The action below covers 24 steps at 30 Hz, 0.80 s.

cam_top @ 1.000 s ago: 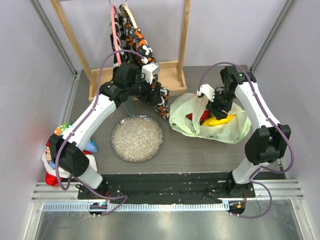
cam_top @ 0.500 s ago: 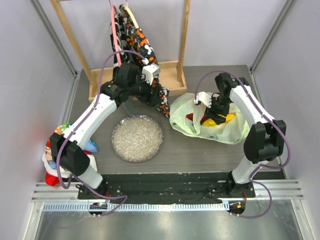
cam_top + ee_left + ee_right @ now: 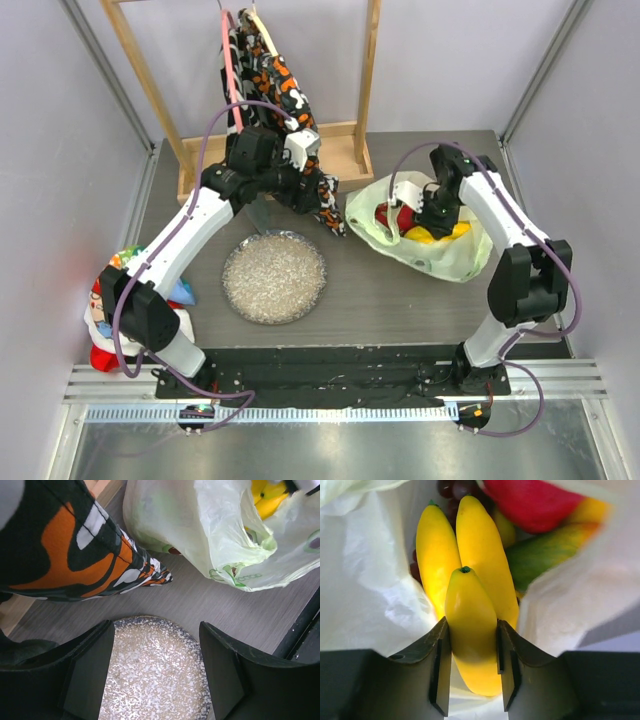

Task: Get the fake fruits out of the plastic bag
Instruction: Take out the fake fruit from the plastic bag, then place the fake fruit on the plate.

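Note:
The pale-green plastic bag [image 3: 455,255] lies open at the right of the table, with fake fruits inside. My right gripper [image 3: 425,222] reaches into its mouth and is shut on one banana of a yellow banana bunch [image 3: 470,630]. Behind it lie a red-green mango [image 3: 535,502] and dark purple grapes [image 3: 451,487]. The bag [image 3: 365,580] wraps both sides in the right wrist view. My left gripper [image 3: 156,672] is open and empty, hovering above a speckled plate [image 3: 155,680], left of the bag [image 3: 165,525]. The bananas [image 3: 267,500] show through the bag's mouth there.
The speckled plate [image 3: 274,276] sits at table centre. A black-orange-white patterned cloth [image 3: 268,75] hangs from a wooden rack [image 3: 340,140] at the back, its tip [image 3: 100,565] resting on the table beside the bag. A colourful toy [image 3: 110,310] stands at the left edge.
My right gripper has moved deeper into the bag's mouth and closed on the bananas. The bag has shifted and flattened a little to the right. The left arm has hardly moved.

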Each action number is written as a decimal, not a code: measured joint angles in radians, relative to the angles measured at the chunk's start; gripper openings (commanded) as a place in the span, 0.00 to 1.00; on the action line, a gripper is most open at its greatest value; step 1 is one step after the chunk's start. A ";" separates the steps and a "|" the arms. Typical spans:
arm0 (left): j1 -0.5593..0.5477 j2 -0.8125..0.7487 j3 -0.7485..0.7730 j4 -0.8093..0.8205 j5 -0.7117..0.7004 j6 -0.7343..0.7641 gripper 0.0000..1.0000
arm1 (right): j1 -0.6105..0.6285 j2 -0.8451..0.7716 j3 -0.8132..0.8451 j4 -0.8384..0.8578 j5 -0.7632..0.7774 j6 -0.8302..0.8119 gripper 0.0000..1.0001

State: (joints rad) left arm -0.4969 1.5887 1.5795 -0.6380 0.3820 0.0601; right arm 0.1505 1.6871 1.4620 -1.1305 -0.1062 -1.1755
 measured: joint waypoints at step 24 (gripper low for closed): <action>0.152 -0.116 -0.010 0.005 -0.235 -0.034 0.77 | 0.386 -0.267 0.518 -0.038 -0.185 0.484 0.17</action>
State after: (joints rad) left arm -0.3450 1.4727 1.5692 -0.6331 0.1467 0.0257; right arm 0.5369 1.4204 1.9800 -1.1687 -0.2913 -0.6918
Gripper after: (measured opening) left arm 0.773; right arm 0.409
